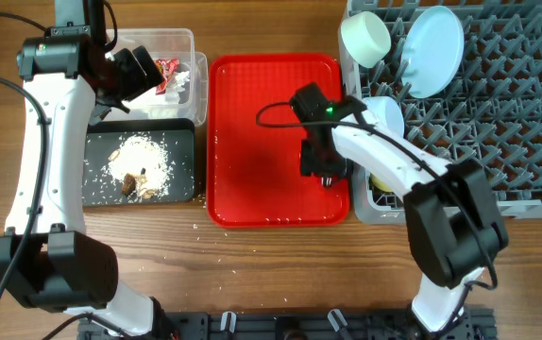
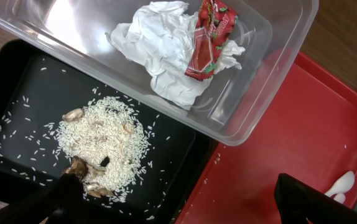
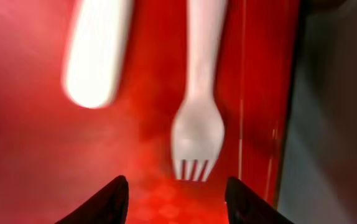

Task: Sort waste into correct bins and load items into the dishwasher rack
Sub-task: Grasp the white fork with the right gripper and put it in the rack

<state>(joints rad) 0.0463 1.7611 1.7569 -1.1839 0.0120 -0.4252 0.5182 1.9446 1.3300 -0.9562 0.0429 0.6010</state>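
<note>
The clear tub (image 1: 184, 42) holds the red snack wrapper (image 2: 208, 38) and the white napkin (image 2: 160, 50). The black tray (image 1: 181, 151) holds beige food scraps with brown bits (image 2: 107, 146). My left gripper (image 2: 178, 202) is open and empty, over the clear tub. My right gripper (image 3: 175, 199) is open low over the red tray (image 1: 252, 132), just short of the white fork (image 3: 198, 134); the white spoon (image 3: 97, 53) lies beside it. The grey rack (image 1: 498, 113) holds the pale blue plate (image 1: 436, 49), a mint-green bowl (image 1: 365, 38), a light blue bowl (image 1: 384, 115) and a yellow cup (image 1: 381, 181).
Loose rice grains lie scattered on the wooden table (image 1: 252, 274) below the trays. The right arm stretches from the rack's front corner over the red tray's right edge. The left arm stands along the table's left side.
</note>
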